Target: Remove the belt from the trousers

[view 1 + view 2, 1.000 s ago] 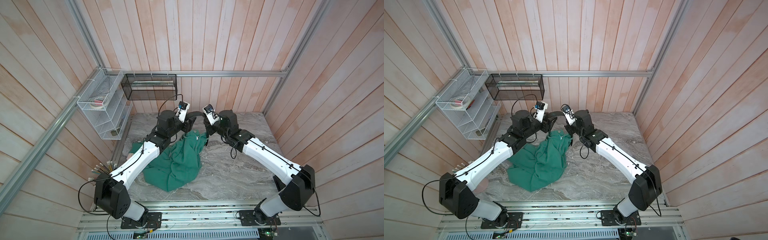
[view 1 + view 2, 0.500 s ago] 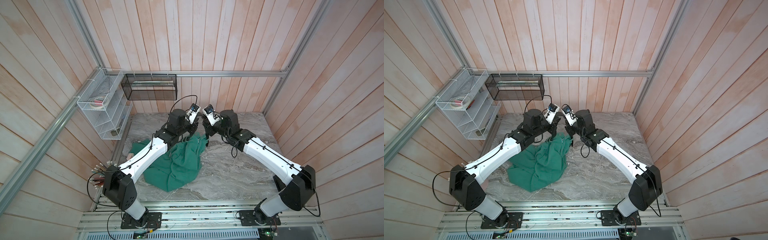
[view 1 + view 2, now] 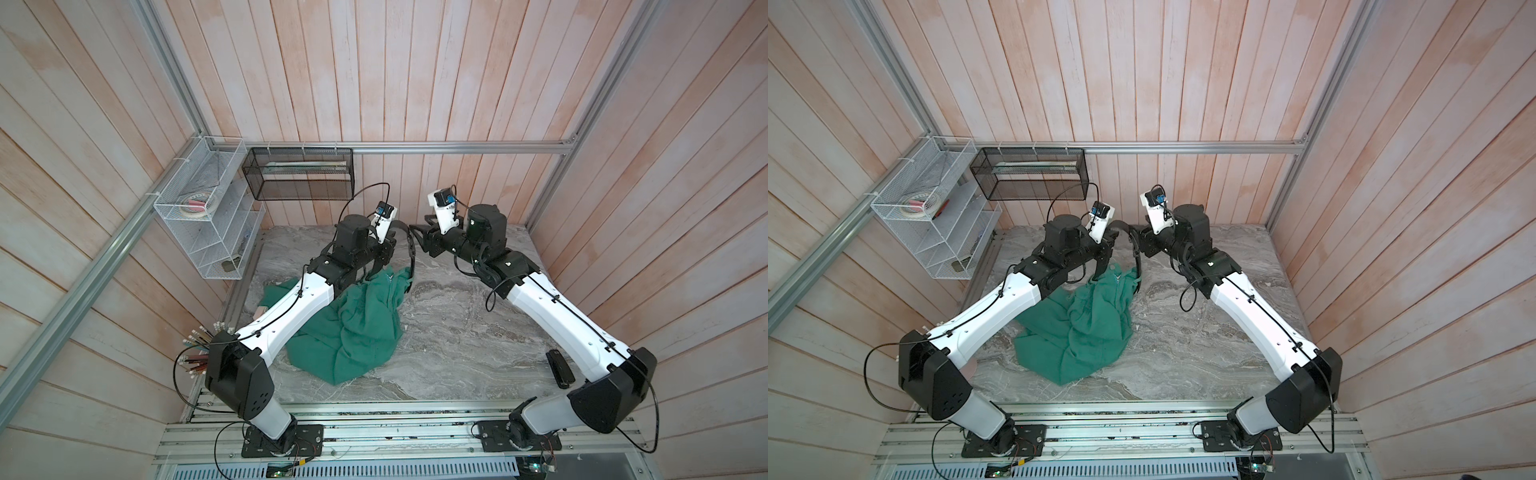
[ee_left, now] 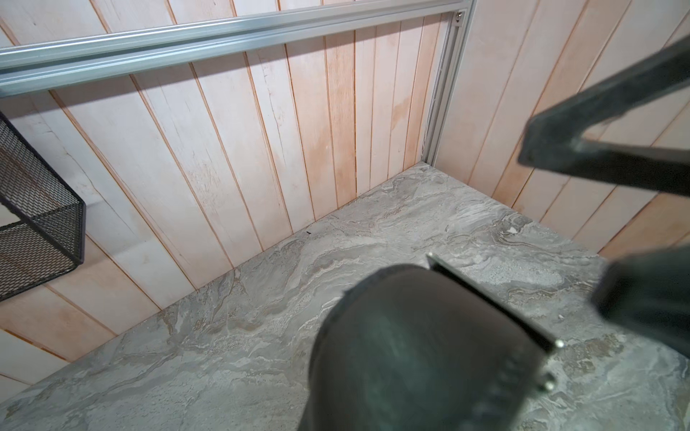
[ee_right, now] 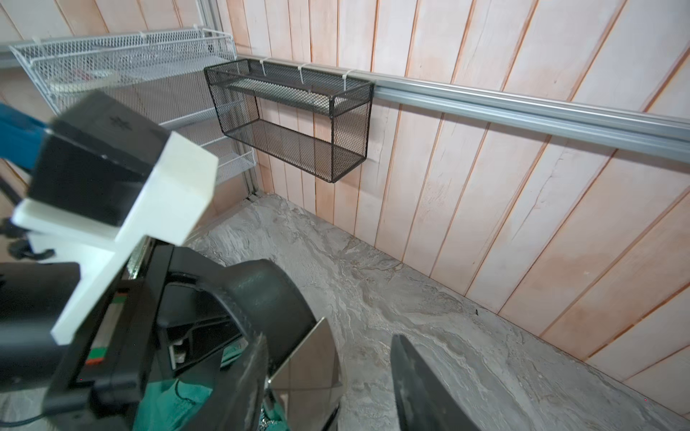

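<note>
L gripper clamped shut on belt, strap arcing up from far edge of trousers. R gripper jaws apart, just right of belt, holding nothing.

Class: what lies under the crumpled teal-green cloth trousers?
The crumpled teal-green cloth trousers rest on the grey marbled tabletop, visible beside them. Whatever else lies beneath is covered by cloth; the long black strap belt rises from their far edge.

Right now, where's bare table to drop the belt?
Widest bare marble lies between the trousers and the right arm. A narrower strip runs in front of the trousers. Crowded at back centre: left gripper, belt, right gripper.
</note>
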`<state>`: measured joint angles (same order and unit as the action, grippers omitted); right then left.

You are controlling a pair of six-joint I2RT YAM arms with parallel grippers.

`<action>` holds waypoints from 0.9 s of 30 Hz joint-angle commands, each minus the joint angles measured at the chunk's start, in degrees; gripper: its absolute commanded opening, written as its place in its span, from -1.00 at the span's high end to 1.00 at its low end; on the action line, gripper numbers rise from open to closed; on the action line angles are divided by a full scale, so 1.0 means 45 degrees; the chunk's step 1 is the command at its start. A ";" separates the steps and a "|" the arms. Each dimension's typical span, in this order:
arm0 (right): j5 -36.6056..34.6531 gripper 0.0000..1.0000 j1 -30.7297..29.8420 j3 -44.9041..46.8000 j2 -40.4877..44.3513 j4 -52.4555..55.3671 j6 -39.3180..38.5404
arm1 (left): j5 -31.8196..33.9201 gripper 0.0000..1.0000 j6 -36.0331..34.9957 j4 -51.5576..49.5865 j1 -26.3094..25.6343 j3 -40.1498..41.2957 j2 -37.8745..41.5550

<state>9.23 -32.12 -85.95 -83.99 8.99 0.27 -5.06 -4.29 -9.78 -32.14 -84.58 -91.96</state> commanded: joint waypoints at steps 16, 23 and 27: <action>0.1625 -0.25 -0.0111 -0.0666 -0.0645 0.1114 0.0525 | -0.0020 1.00 0.0762 -0.0288 0.0079 -0.0883 -0.0306; 0.0240 0.09 -0.0180 -0.1124 -0.1344 0.2119 0.0535 | -0.0036 1.00 0.0852 -0.0315 0.0077 -0.0870 -0.0286; 0.0179 0.38 -0.0176 -0.1094 -0.1437 0.1899 0.0617 | -0.0076 1.00 0.0881 -0.0392 0.0072 -0.0858 -0.0308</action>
<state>12.43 -32.84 -89.27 -89.84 16.38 2.66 -5.08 -1.43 -12.75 -31.99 -86.17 -93.47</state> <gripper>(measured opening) 0.324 0.072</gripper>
